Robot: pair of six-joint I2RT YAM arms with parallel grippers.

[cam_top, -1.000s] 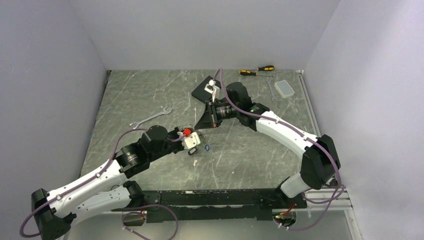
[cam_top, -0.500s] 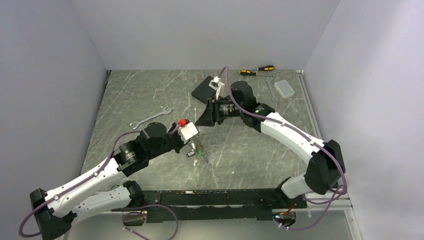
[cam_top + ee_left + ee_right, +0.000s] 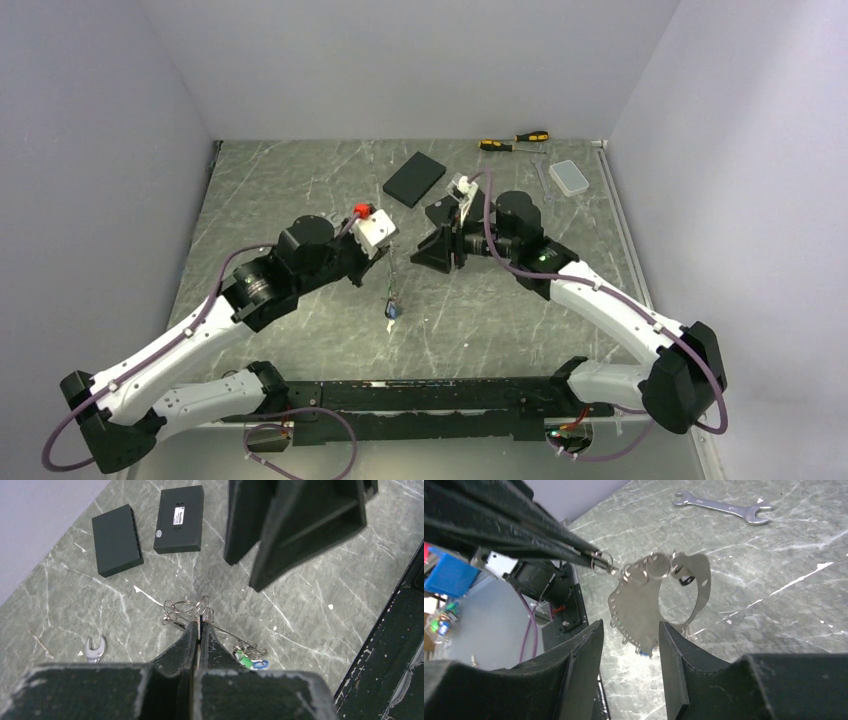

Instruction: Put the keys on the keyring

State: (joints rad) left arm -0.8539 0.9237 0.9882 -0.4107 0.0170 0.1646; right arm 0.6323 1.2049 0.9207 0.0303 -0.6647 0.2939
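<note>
My left gripper [image 3: 384, 252] is shut on the keyring [image 3: 223, 632], a thin grey wire loop, and holds it above the table; the pinch shows in the left wrist view [image 3: 200, 623]. Keys with green and blue heads [image 3: 251, 658] hang from the loop's low end, and they also show in the top view [image 3: 391, 312]. Small silver rings [image 3: 183, 610] bunch beside the jaws. My right gripper [image 3: 428, 254] is open and empty, just right of the left gripper. In the right wrist view [image 3: 630, 629] the keys [image 3: 644, 602] are a swinging blur just beyond its fingers.
Two black boxes [image 3: 117, 540] [image 3: 180, 512] lie behind the grippers; both show in the top view [image 3: 414, 178]. A silver wrench [image 3: 724, 507] lies on the table left of them. Yellow-and-black screwdrivers [image 3: 515, 141] and a clear plastic box [image 3: 570, 177] sit at the back right.
My left gripper has risen and moved back, lifting the keyring so the keys hang and swing. My right gripper has moved nearer and to the right, off the black box.
</note>
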